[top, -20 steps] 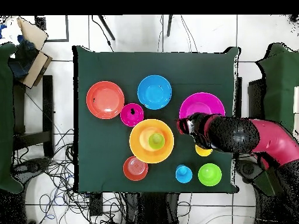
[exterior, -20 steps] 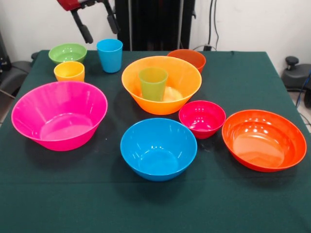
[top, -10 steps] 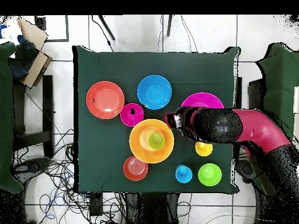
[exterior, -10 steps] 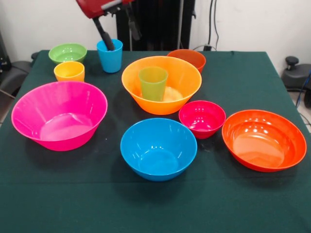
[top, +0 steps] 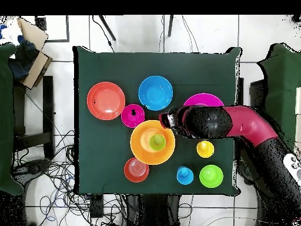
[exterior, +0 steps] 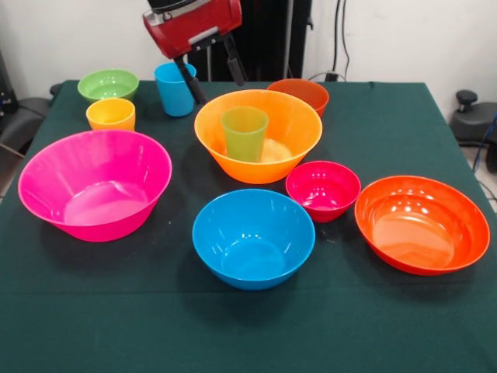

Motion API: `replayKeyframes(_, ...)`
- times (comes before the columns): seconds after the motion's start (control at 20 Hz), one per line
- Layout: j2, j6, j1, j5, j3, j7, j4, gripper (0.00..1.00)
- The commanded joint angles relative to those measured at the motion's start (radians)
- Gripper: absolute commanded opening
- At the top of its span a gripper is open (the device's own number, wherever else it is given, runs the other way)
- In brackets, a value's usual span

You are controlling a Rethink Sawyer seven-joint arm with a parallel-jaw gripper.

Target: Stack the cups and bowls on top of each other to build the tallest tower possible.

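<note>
Big pink bowl (exterior: 95, 183) left; yellow-orange cup (exterior: 111, 113) and blue cup (exterior: 174, 88) upper left. Gripper (exterior: 214, 79) at top centre, fingers spread, empty. Green cup (exterior: 245, 133) upright inside big orange bowl (exterior: 291, 128), centre. Wide red-orange bowl (exterior: 422, 224) right.

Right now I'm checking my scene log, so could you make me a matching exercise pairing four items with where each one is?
Items:
1. green cup
2. blue cup
3. magenta bowl
4. pincer

Places:
A. between the blue bowl and the red-orange bowl
B. above the orange bowl's rim
C. inside the big orange bowl
D. beside the small green bowl

Pairs: 1-C, 2-D, 3-A, 4-B
</note>
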Motion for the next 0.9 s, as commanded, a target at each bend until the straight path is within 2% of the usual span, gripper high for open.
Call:
replayKeyframes(0.05, -0.037, 0.159, -0.014, -0.067, 0.026, -0.307, -0.084, 1.0)
replayKeyframes(0.15, -0.086, 0.155, -0.007, -0.072, 0.027, -0.27, -0.072, 1.0)
replayKeyframes(0.3, -0.193, 0.143, 0.045, -0.048, -0.001, -0.106, -0.04, 1.0)
replayKeyframes(0.4, -0.257, 0.189, 0.073, -0.013, -0.018, -0.042, -0.047, 1.0)
replayKeyframes(0.5, -0.271, 0.253, 0.09, 0.016, -0.033, -0.028, -0.088, 1.0)
replayKeyframes(0.65, -0.196, 0.344, 0.107, 0.021, -0.053, -0.087, -0.213, 1.0)
replayKeyframes(0.9, -0.012, 0.423, 0.13, -0.047, -0.077, -0.249, -0.45, 1.0)
